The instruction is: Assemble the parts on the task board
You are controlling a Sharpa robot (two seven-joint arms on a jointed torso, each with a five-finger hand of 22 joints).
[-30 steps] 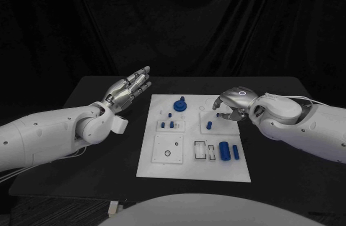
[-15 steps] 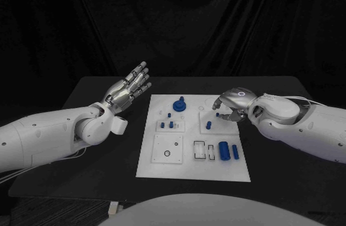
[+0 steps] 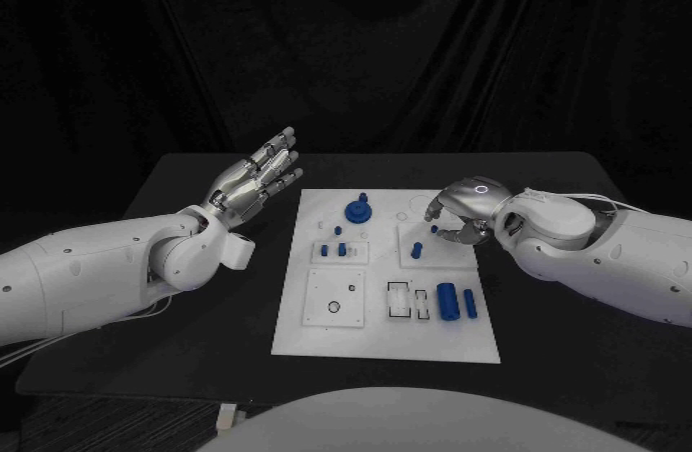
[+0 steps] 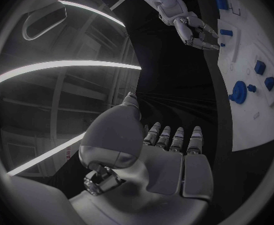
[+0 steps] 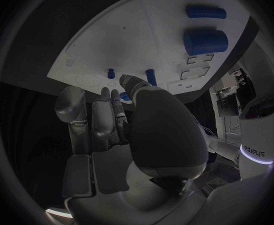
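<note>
Right hand [image 3: 464, 215] edges slightly inward, fingers curled over the task board [image 3: 387, 344]'s small blue pegs [image 3: 420, 250]; grasp: cannot tell | left hand [image 3: 260, 175] stays raised, fingers apart, empty | peg pickup apparently under way

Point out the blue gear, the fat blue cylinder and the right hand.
blue gear [image 3: 358, 211], head view, its round face.
fat blue cylinder [image 3: 449, 300], head view, its side.
right hand [image 3: 464, 210], head view, its back.
</note>
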